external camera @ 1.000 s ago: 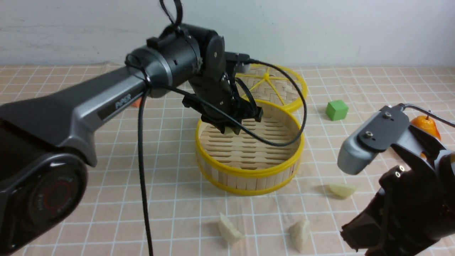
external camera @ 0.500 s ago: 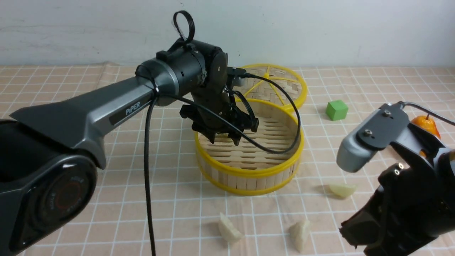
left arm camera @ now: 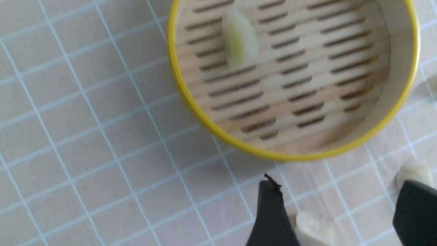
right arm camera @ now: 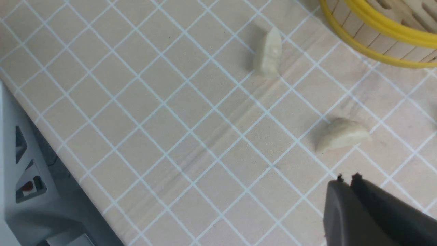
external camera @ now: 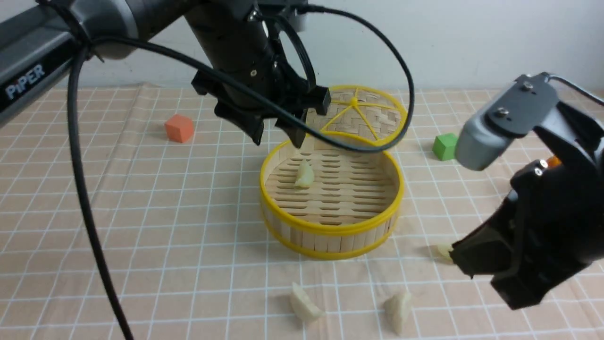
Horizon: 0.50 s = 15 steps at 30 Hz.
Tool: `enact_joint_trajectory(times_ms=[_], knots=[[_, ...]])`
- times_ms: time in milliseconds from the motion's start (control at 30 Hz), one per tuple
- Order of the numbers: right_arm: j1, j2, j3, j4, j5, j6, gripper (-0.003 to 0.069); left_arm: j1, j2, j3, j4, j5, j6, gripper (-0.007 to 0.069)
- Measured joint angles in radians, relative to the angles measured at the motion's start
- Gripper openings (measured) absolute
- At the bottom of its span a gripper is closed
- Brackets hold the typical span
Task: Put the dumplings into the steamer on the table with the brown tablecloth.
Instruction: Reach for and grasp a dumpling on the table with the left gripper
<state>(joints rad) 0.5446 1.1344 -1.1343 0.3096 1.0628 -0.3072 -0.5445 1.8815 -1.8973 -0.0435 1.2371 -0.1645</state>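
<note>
Bamboo steamer is occupied by one dumpling. The left gripper is held spread and empty. The right gripper is clamped together, empty.

The table, under its brown tablecloth, bears the steamer, a woven lid, an orange cube, a green cube and three loose dumplings.

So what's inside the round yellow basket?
One dumpling lies on the slatted floor of the steamer, toward its far left. The other slats in view are bare. From the front the near wall hides a strip of floor; the left wrist view shows it bare too.
</note>
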Motion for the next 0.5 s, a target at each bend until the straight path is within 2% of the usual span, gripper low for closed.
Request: enact_joint_trajectory(times_ms=[200,233,300,333,500], knots=[[0.000,-0.092,0.000,-0.006,0.037,0.000,0.0036,-0.051,-0.062,0.291,-0.044,-0.004,-0.019,0.0447],[0.000,-0.116,-0.002,-0.006,0.042,0.000,0.0038,-0.071,-0.065,0.385,-0.064,-0.046,-0.042,0.0447],[0.000,-0.126,-0.005,-0.006,0.043,0.000,0.0039,-0.082,-0.065,0.437,-0.077,-0.100,-0.064,0.0447],[0.000,-0.132,-0.006,-0.008,0.047,0.000,0.0039,-0.107,-0.059,0.500,-0.086,-0.193,-0.102,0.0447],[0.000,-0.132,-0.006,-0.015,0.064,0.000,0.0040,-0.139,-0.012,0.557,-0.094,-0.367,-0.183,0.0447]])
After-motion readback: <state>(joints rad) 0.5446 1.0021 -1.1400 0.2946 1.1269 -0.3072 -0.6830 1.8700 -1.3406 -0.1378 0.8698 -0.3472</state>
